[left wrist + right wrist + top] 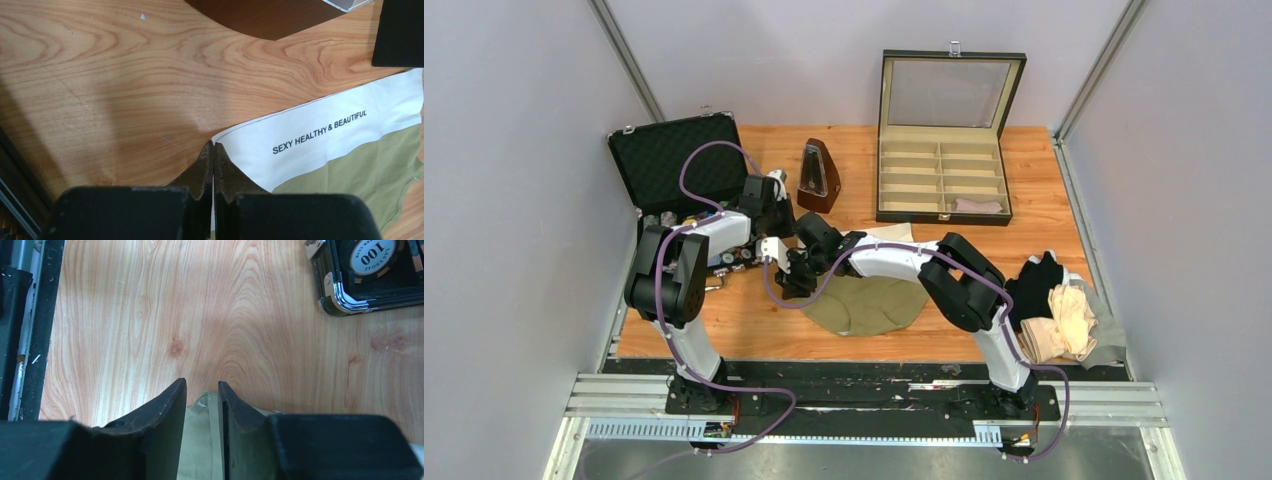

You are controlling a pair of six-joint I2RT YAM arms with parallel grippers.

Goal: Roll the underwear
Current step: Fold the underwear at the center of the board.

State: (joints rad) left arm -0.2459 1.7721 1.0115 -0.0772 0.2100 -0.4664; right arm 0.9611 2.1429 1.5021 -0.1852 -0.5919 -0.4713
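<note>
Wooden table [1044, 190] | olive underwear [864, 305] flat, centre-front | left hand [214, 145] pinched shut on white waistband [325, 135] corner | right hand [201, 385] slightly parted, straddling the cloth edge

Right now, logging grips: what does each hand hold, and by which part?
Left hand: the olive underwear, pinched at its white waistband corner. Right hand: astride its olive edge, grip unclear.
</note>
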